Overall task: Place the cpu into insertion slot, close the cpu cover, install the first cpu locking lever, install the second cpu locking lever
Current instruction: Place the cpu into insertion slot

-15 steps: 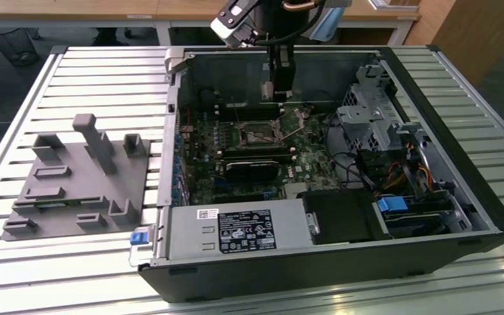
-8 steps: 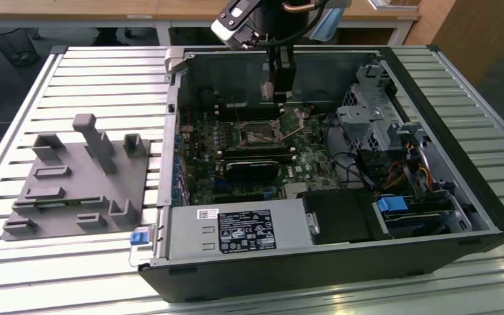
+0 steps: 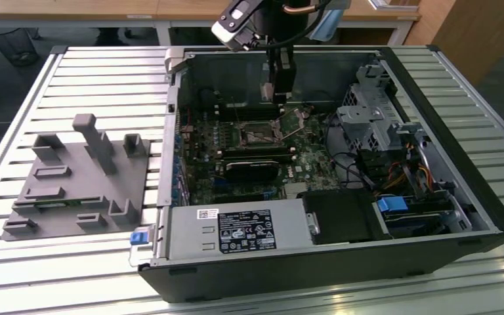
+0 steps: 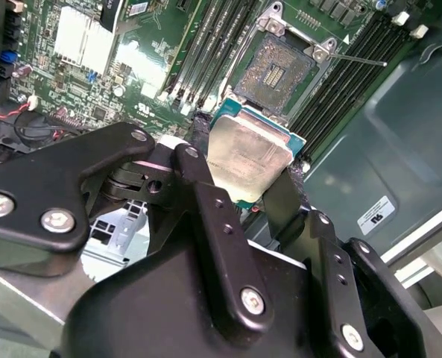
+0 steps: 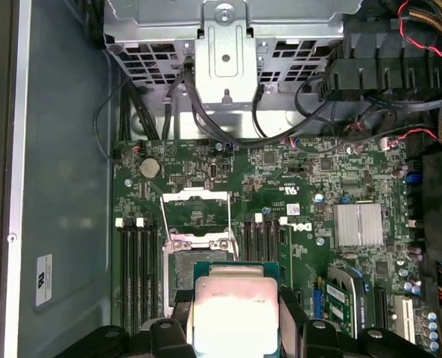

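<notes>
Over the middle of the motherboard (image 5: 310, 194), between its two banks of memory slots (image 5: 135, 268), I am holding the cpu (image 5: 235, 309) by two opposite edges in the gripper (image 5: 239, 328), its fingers spread wide around the chip. The insertion slot (image 5: 194, 259) is lying open below and just ahead of the chip, apart from it. The cpu cover (image 5: 196, 195) is standing raised on the side of the slot away from the gripper. In the second wrist view the chip is sitting at a tilt to the slot, and that is what I am worrying about. Lowered askew, it could land on one corner and, I judge, damage the socket's fine contacts. An edge grip this slight could also let it slip. The raised cover and the thin lever (image 4: 355, 58) beside the slot are leaving little room for drift.
</notes>
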Action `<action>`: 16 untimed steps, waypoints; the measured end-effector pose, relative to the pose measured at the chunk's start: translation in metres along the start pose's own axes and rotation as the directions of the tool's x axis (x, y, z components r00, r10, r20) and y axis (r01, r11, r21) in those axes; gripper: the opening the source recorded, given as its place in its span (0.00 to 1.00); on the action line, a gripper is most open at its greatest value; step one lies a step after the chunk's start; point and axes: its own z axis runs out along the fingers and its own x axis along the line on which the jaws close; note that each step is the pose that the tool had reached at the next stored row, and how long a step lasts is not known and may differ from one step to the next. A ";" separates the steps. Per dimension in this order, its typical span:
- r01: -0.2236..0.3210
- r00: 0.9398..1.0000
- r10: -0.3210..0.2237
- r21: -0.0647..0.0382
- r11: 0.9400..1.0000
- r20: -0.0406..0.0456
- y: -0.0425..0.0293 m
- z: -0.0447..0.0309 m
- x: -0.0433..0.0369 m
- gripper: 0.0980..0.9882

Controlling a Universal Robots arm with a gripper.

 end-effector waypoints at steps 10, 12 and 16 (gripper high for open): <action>0.010 1.000 -0.010 0.000 1.000 -0.001 -0.0002 0.0020 -0.0001 0.50; 0.011 1.000 -0.011 0.000 1.000 -0.001 -0.0002 0.0025 -0.0001 0.50; 0.015 1.000 -0.015 0.000 1.000 -0.001 -0.0003 0.0033 -0.0001 0.50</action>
